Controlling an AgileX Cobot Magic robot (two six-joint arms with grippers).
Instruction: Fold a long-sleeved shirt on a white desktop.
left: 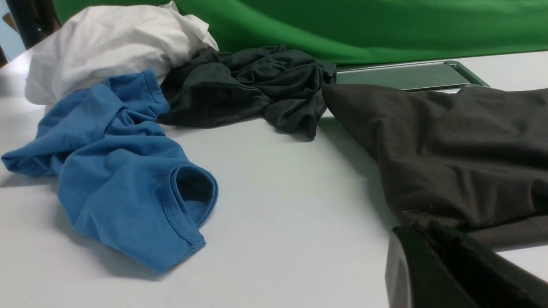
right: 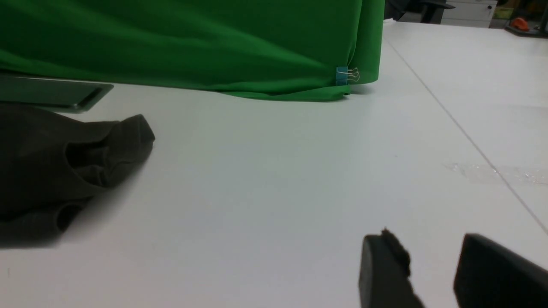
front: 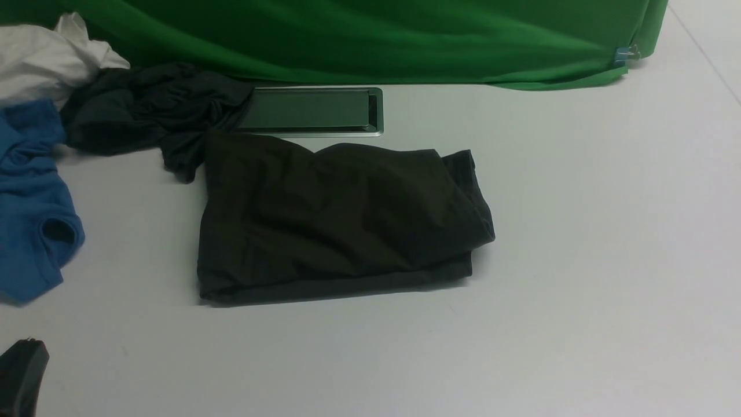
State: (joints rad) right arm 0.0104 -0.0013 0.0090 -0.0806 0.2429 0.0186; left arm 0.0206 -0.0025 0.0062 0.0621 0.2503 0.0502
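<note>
The long-sleeved shirt (front: 341, 220) lies folded into a dark olive-black rectangle in the middle of the white desktop (front: 579, 324), just in front of the grey cable hatch (front: 312, 110). Its lettering and neck label are hidden. A rolled cuff or hem bunches at the shirt's right end (right: 107, 149). My left gripper (front: 23, 370) hovers above the desktop at the near left, apart from the shirt. In the left wrist view its fingers (left: 417, 233) are pressed together and hold nothing. My right gripper (right: 428, 248) hovers over bare desktop to the right of the shirt, open and empty, out of the front view.
A blue garment (front: 29, 202), a crumpled dark teal-black garment (front: 150, 116) and a white garment (front: 46, 58) are piled at the far left. The green backdrop (front: 376, 35) runs along the back, held by a blue clip (front: 625, 55). A seam (right: 471, 141) crosses the desktop on the right.
</note>
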